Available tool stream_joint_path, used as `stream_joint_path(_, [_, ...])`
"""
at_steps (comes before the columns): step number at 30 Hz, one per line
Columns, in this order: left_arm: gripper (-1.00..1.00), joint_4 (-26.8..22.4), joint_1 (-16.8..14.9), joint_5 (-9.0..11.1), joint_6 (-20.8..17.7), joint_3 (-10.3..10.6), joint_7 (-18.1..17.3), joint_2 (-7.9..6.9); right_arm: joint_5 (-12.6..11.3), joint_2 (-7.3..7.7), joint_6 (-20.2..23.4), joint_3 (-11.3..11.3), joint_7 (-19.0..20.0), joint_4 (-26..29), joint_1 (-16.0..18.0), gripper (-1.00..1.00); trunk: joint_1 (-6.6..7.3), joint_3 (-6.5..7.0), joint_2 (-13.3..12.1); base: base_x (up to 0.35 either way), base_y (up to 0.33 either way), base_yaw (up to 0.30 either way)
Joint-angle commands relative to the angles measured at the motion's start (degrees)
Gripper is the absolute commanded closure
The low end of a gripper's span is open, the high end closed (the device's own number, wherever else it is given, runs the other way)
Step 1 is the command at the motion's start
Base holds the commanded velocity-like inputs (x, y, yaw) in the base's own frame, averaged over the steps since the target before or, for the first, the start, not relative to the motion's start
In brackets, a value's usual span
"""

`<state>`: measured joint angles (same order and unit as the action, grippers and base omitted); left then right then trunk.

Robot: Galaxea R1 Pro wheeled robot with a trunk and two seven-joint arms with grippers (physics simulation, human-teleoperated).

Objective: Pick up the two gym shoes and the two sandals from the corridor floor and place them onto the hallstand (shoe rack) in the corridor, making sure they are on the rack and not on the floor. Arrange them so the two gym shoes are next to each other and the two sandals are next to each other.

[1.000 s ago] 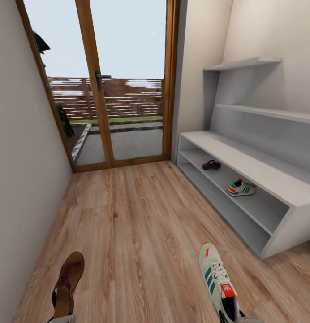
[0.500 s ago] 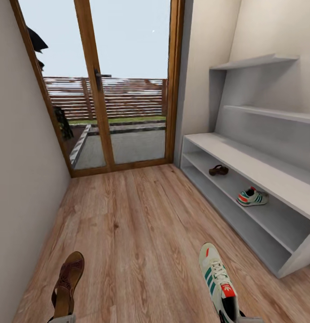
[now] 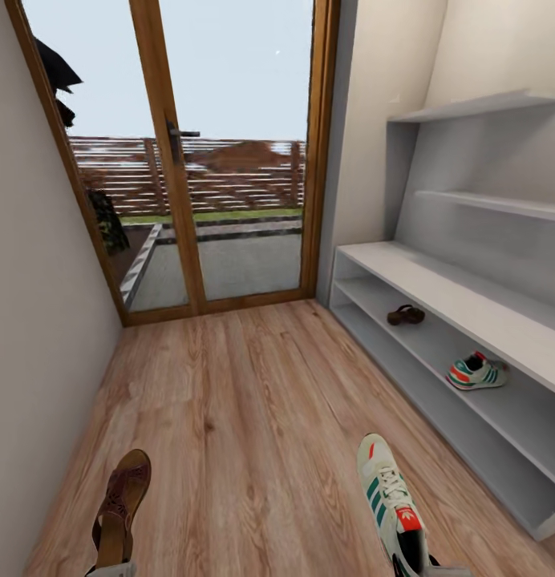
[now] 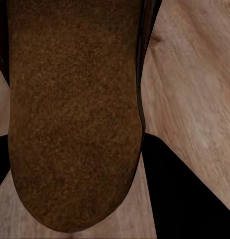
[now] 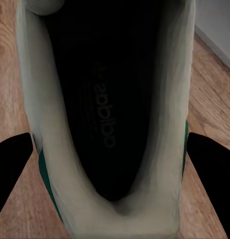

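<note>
Left end effector (image 3: pixel 109 570) at 7 o'clock in head view holds one sandal (image 3: pixel 121 506) by the heel, toe pointing ahead over the corridor floor (image 3: pixel 245 417); right end effector (image 3: pixel 418 570) at 5 o'clock likewise grips one gym shoe (image 3: pixel 390 501). Hallstand (image 3: pixel 470 304) sits at 3 o'clock along the wall. On its upper low shelf, second sandal (image 3: pixel 406 315) lies further back, second gym shoe (image 3: pixel 476 373) nearer, well apart.

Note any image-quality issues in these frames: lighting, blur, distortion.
Head view: even, flat lighting, wide-angle bend in the door frame and shelves, all sharp. Left wrist view: the sandal sits so close it looks grainy. Right wrist view: the sneaker interior is very dark and soft.
</note>
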<state>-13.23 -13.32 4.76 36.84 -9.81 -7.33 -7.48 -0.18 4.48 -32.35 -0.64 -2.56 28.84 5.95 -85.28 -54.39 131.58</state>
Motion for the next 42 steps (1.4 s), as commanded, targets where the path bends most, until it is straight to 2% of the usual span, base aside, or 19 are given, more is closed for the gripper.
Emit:
stream_joint_path(1, [1.0,0.04,-0.03,0.33,0.08,-0.21,-0.49,0.0,0.01,0.01,-0.16,0.03,-0.16,-0.01,0.03,1.0,-0.02,-0.05,0.02,0.332,0.098,0.0])
stream_joint_path(14, [1.0,0.13,-0.04,0.33,0.08,-0.2,-0.49,0.0,0.01,0.01,-0.17,0.03,-0.16,0.04,0.03,1.0,-0.02,-0.05,0.02,0.333,0.086,0.0])
stream_joint_path(42, [1.0,0.12,-0.04,0.33,0.08,-0.21,-0.49,0.0,0.01,0.01,-0.17,-0.06,-0.25,0.08,0.03,1.0,-0.02,-0.05,0.02,0.336,0.003,-0.008])
